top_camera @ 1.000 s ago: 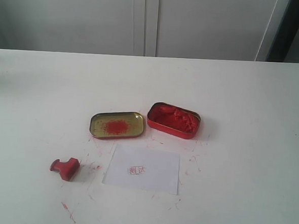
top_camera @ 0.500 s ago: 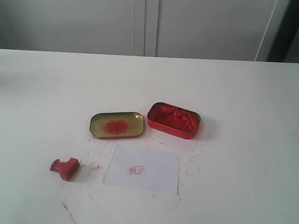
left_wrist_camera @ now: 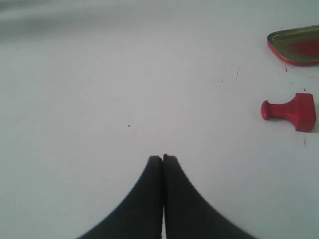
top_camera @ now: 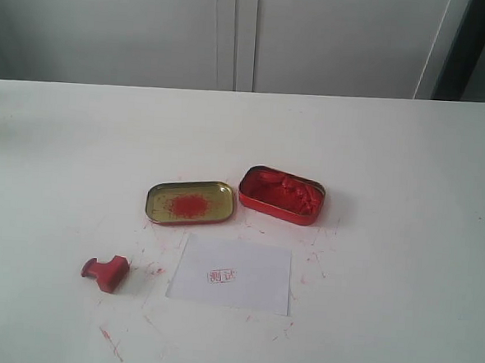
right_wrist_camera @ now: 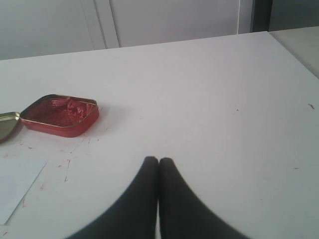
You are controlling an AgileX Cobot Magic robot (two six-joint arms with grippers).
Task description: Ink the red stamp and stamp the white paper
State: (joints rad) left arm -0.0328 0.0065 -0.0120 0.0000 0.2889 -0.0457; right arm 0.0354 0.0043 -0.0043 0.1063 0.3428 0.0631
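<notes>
Although a second has gone by, nothing on the table [top_camera: 393, 141] has shifted. The red stamp [top_camera: 105, 272] lies on its side just where it did, left of the white paper [top_camera: 249, 272], near it but not touching, with its knob pointing away from the paper. On the far side of the paper, close to its edge, sit a gold lid [top_camera: 190, 203] with a red smear and, right of that, the open red ink tin [top_camera: 281, 195]. The paper already carries a small red print [top_camera: 222, 276] near its middle. The left pincer [left_wrist_camera: 163, 158] is fully closed with nothing in it, well apart from the stamp. The right pincer [right_wrist_camera: 158, 160] is likewise pressed shut and empty, off on the side of the paper where the tin stands. Neither arm shows in the exterior view. The stillness suggests either that the stamping is finished and the stamp set down, or that a fresh round has not begun. If the latter, the left pincer would first have to open and take the stamp by its knob.
</notes>
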